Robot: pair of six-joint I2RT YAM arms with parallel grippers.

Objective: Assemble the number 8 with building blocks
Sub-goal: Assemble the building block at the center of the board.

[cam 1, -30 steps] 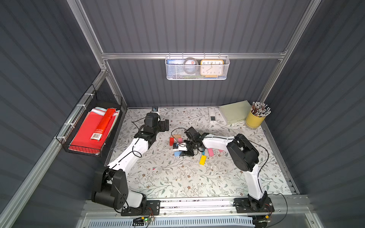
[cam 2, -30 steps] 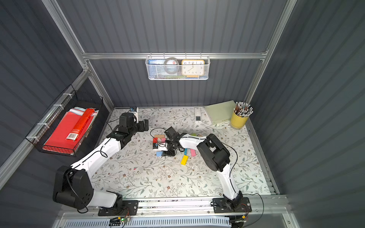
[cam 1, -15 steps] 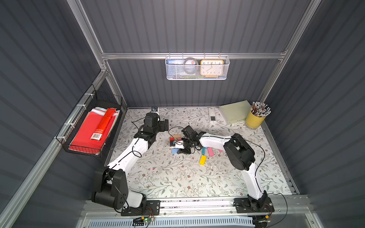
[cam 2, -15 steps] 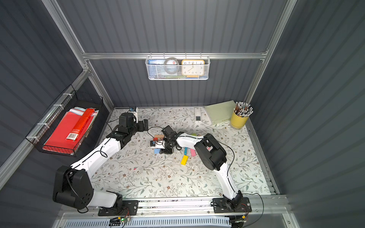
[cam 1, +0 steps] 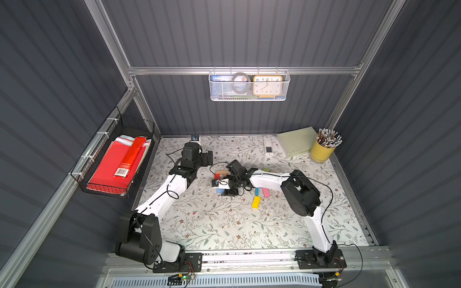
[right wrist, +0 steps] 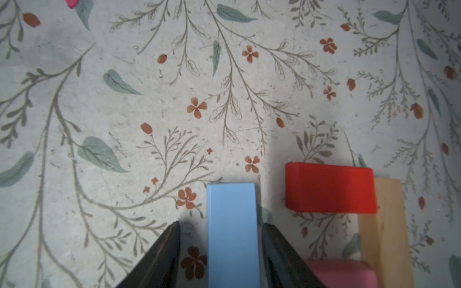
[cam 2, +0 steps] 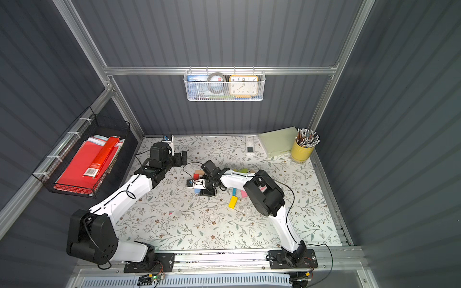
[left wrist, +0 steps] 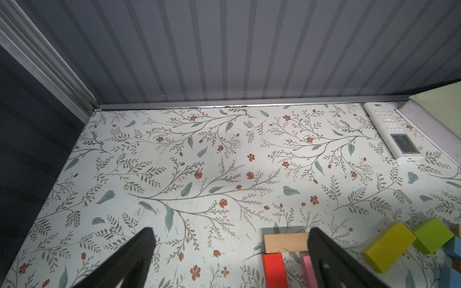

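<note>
Blocks in place: red block (right wrist: pixel 329 188), tan block (right wrist: pixel 384 232) and pink block (right wrist: pixel 341 274) make three sides of a loop of the number 8 (cam 1: pixel 221 172), and the light blue block (right wrist: pixel 232 249) lies flat on the table (right wrist: pixel 149 99), seemingly to close it. The right gripper (right wrist: pixel 221 225) straddles it, jaws parted, gripping nothing. The left gripper (left wrist: pixel 230 233) hangs wide open, empty, aside.

A white remote (cam 1: pixel 268 145), pale green box (cam 1: pixel 296 141) and yellow pencil cup (cam 1: pixel 321 151) line the floral counter's (cam 1: pixel 224 224) back edge; a mesh wall basket (cam 1: pixel 248 99) holds a clock (cam 1: pixel 267 85), a black basket (cam 1: pixel 136 123) a red carton (cam 1: pixel 129 157).

Both top views overlook everything; wrist cameras (close) face the tabletop (right wrist: pixel 149 99).
</note>
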